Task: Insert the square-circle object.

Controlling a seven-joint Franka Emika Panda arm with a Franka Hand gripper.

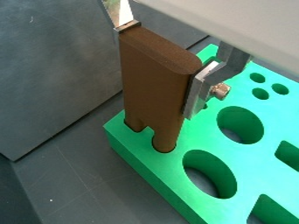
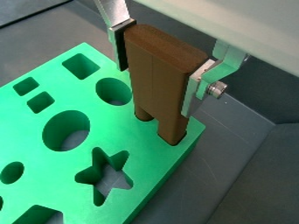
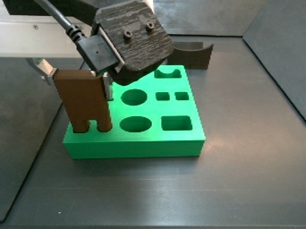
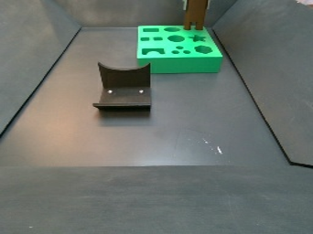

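Note:
The square-circle object (image 1: 152,79) is a tall brown block with two legs. It stands upright at a corner of the green board (image 1: 140,147), and its leg ends sit in two holes there. My gripper (image 1: 162,59) is shut on its top, one silver finger (image 1: 204,87) on each narrow side. Both wrist views show this grip; in a wrist view the block (image 2: 158,79) rises from the board's edge (image 2: 176,166). In a side view the gripper (image 3: 75,79) holds the block (image 3: 81,103) at the board's left end (image 3: 131,148). Another side view shows the block (image 4: 196,11) at the far edge.
A dark grey block with a curved notch (image 4: 123,89) lies on the dark floor away from the board (image 4: 184,64); it also shows behind the board (image 3: 198,52). The board has several other shaped holes, among them a star (image 2: 105,171) and circles.

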